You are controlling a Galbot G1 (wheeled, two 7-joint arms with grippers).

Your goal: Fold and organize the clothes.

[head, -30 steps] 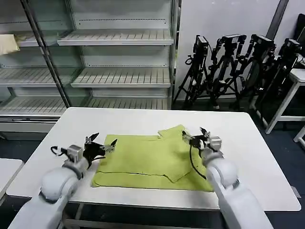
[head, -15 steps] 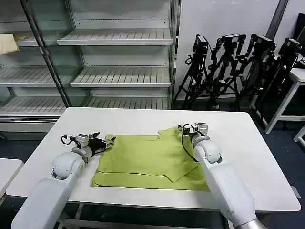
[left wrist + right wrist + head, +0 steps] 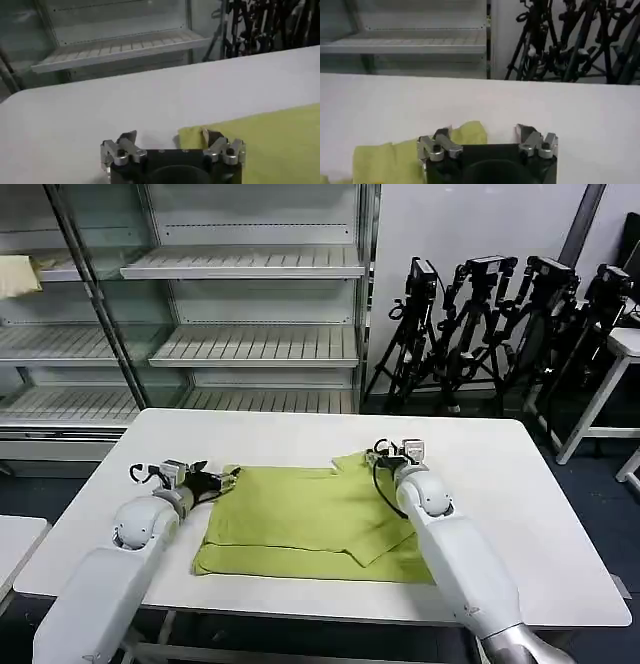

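Lime yellow-green cotton T-shirt (image 3: pixel 310 524) lies partly folded mid-tabletop (image 3: pixel 520 514). I've got my left gripper (image 3: pixel 222 480), fingers spread, at its far left corner, my right gripper (image 3: pixel 385 454), also spread, at its far right corner, seemingly ready to pinch for the next fold.

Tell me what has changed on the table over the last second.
Both arms stretched forward. The left hand slid toward the far left corner of the lime T-shirt, and in its wrist view its open fingers now straddle that corner. The right hand moved away from the robot to the sleeve at the far right edge, open. Neither has gripped cloth yet. The T-shirt lies as before on the white table.
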